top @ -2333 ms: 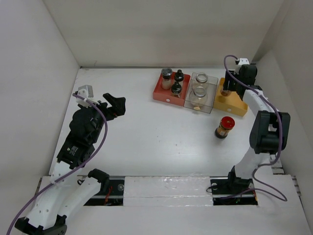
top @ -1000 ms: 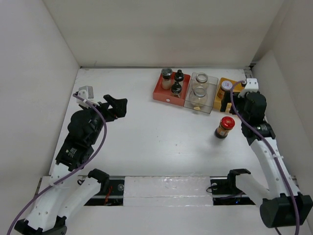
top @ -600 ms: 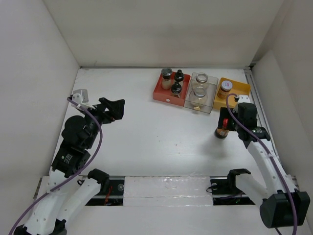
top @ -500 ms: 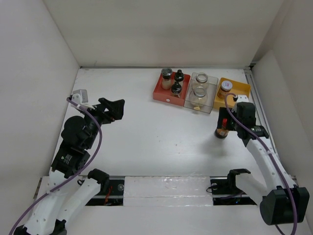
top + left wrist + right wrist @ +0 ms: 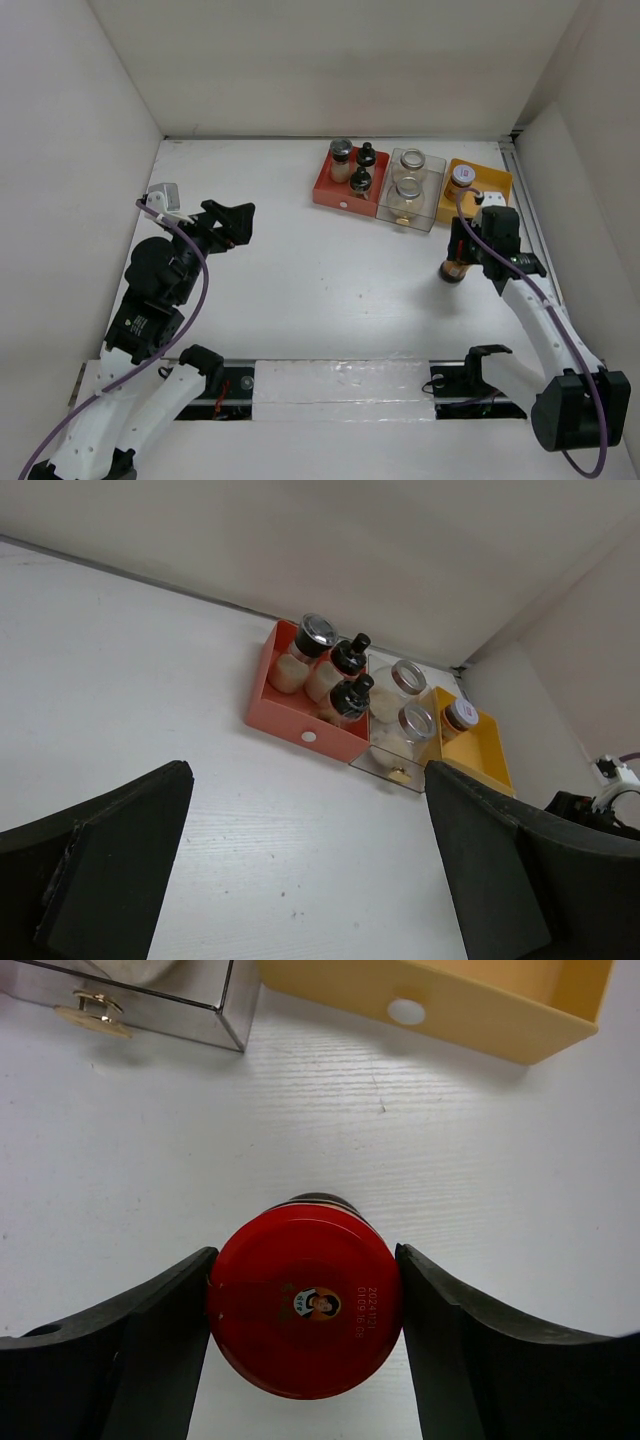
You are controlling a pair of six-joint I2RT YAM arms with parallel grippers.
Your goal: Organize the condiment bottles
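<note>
Well, on the left, the left claw (image 5: 236, 220) is hanging wide open over the white tabletop (image 5: 300, 270), holding nothing. Farther right, a red rectangular tray (image 5: 343, 203) is carrying a grey-lidded shaker (image 5: 341, 152) and two black-capped shakers (image 5: 360, 180). Beside it, a clear tray (image 5: 425, 218) is carrying two squat clear glass jars (image 5: 406, 190), and a yellow tray (image 5: 495, 180) a silver-lidded labelled jar (image 5: 461, 176). Just in front of the yellow tray, the right claw (image 5: 303, 1258) is pressing both fingers against the cap of a red-capped brown bottle (image 5: 300, 1310) standing on the tabletop.
</note>
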